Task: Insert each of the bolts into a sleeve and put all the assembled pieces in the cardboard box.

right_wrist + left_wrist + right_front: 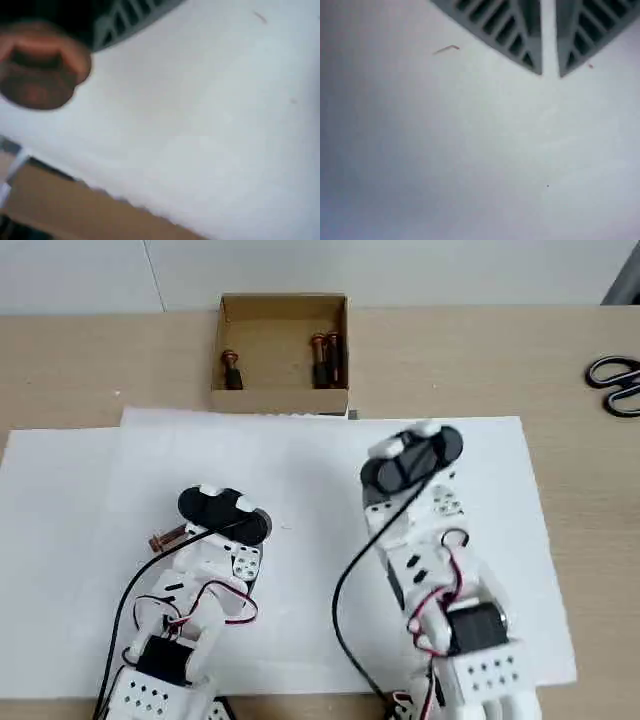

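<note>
The cardboard box (284,398) stands at the far edge of the white paper. It holds three copper-coloured pieces: one (231,370) on the left and two (326,358) side by side on the right. Another copper bolt piece (168,537) lies on the paper just beside the left arm. My left gripper (550,70) hangs low over bare paper, its grey fingers (520,35) shut with only a thin slit and nothing between them. My right gripper (75,45) is shut on a copper piece (42,70) close to the lens, a short way in front of the box.
A white paper sheet (300,480) covers the wooden table (500,360). Black-handled scissors (615,385) lie at the far right. Both arms' bodies and cables occupy the near part of the paper. A brown edge (75,210) borders the paper in the right wrist view.
</note>
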### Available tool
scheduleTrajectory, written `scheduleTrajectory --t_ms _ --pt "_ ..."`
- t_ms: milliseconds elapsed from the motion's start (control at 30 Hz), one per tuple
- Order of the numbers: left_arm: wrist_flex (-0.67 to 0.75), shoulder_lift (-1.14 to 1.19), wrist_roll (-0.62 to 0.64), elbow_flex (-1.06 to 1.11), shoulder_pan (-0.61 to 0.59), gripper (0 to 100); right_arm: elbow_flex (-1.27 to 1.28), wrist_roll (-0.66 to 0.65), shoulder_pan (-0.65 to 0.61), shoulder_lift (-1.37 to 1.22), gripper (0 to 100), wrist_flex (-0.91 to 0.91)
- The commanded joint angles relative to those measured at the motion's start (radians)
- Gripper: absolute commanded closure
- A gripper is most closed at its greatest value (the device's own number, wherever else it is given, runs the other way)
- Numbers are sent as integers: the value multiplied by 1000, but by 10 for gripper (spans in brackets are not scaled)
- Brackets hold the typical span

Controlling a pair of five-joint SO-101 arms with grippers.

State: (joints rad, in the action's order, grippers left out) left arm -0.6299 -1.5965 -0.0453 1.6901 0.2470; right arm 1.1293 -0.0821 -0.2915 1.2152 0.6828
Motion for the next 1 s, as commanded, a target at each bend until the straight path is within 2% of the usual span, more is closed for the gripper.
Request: scheduleTrajectory --t_ms 0,333,833,967 --pt "0 -14 -3 -7 3 992 -106 -3 22 -122 995 -35" --pt "0 -14 -3 -7 3 992 -351 -2 5 -538 995 -117" --pt "0 -14 -3 -7 3 992 -1020 20 5 -1250 995 -148" --pt "0 -14 -3 -7 3 992 -1163 17 5 -1402 995 -291"
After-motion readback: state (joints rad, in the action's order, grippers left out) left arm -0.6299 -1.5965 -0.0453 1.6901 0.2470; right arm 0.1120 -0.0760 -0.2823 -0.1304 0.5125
